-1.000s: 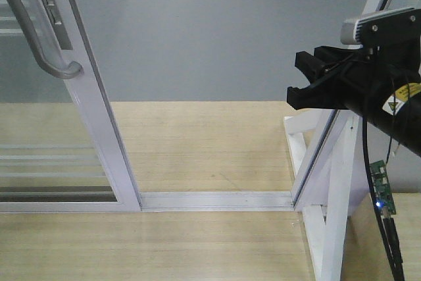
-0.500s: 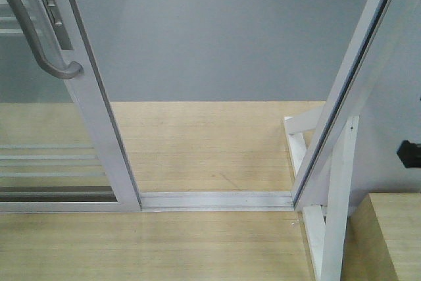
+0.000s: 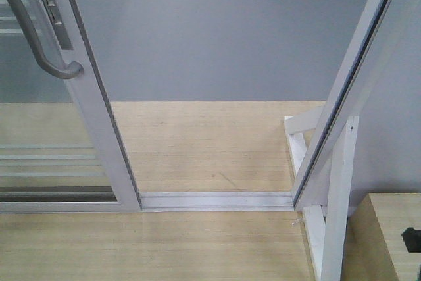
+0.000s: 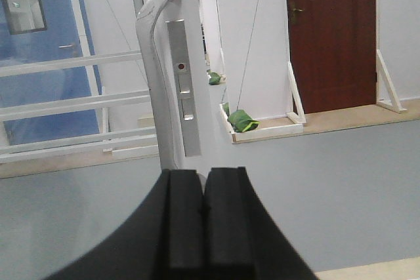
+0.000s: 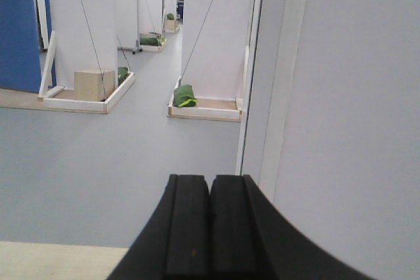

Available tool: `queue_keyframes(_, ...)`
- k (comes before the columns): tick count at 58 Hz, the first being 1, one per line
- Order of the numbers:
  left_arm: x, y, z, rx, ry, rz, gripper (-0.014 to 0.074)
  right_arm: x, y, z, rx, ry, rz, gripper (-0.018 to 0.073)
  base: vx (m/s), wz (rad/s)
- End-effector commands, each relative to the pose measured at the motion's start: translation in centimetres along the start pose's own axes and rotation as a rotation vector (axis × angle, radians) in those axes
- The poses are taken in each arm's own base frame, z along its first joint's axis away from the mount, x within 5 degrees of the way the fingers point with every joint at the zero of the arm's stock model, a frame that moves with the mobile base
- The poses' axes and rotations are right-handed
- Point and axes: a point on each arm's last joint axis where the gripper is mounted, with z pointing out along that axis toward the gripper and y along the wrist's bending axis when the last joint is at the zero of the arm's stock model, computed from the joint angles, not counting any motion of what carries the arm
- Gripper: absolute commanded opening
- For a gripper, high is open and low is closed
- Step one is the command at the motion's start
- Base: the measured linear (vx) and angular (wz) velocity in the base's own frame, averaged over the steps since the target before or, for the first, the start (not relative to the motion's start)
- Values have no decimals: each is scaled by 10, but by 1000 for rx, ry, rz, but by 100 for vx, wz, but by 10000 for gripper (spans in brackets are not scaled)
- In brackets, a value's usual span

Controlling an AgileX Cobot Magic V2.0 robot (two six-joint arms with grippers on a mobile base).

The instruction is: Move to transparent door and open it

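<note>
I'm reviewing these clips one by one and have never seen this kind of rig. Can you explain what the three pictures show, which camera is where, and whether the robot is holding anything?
This is a two-armed robot on a wheeled base. The front view looks down at a doorway: the glass door with its grey handle stands at the left, slid aside, leaving a gap over the floor track. The other two pictures come from cameras on the wrists. The left wrist view shows the left gripper, its black fingers pressed together, aimed at the handle but not touching it. The right wrist view shows the right gripper, also closed, pointing through the opening beside a white frame. Neither holds anything.
</note>
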Motion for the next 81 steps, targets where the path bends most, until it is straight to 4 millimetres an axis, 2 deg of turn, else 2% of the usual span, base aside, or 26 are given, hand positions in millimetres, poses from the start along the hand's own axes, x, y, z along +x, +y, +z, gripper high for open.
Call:
queue_keyframes(1,-3,0,0,2,-73,-21,-8,-3,0,-4,9,-62,-23,-6,0,0)
queue_keyframes(81,-3,0,0,2,-70,-21,-8,-1,0,-4,5,-36,-14,-6,0,0)
